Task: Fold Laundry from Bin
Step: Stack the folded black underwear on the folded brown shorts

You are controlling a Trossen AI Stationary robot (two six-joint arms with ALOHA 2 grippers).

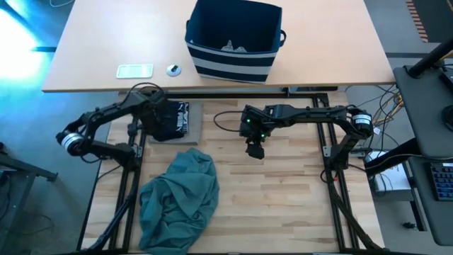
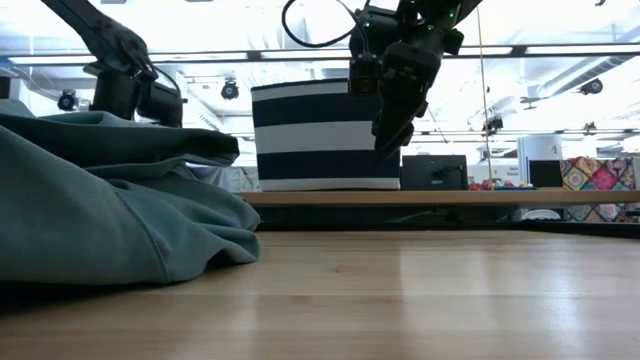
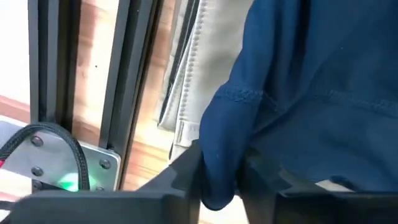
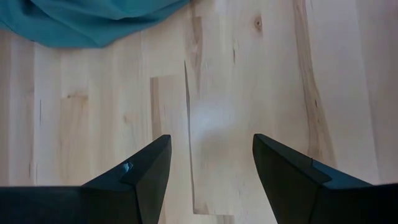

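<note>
High view: left gripper (image 1: pixel 164 119) sits left of centre, over the navy garment with white lettering (image 1: pixel 173 122), which lies on a beige garment (image 1: pixel 195 122) at the far edge of the wooden table (image 1: pixel 283 198). Left wrist view: a fold of the navy cloth hangs down between the two dark fingers (image 3: pixel 180 177), which are opening; the beige fabric with a stitched seam shows behind, beside the black frame rails (image 3: pixel 124 74). Right gripper (image 1: pixel 255 150) hangs near frame centre, above bare wood; right wrist view shows its fingers spread apart with nothing between them, and a corner of the teal-green garment (image 4: pixel 87 22) at the upper left of that frame. High view: teal-green garment is a crumpled heap at lower left, well apart from both grippers. The bin (image 1: pixel 233 39) stands at top centre on the lighter desk (image 1: pixel 333 49); small grey pieces (image 1: pixel 233 48) lie at its bottom. A white flat device (image 1: pixel 134 70) and a small round object (image 1: pixel 173 69) lie left of the bin.
</note>
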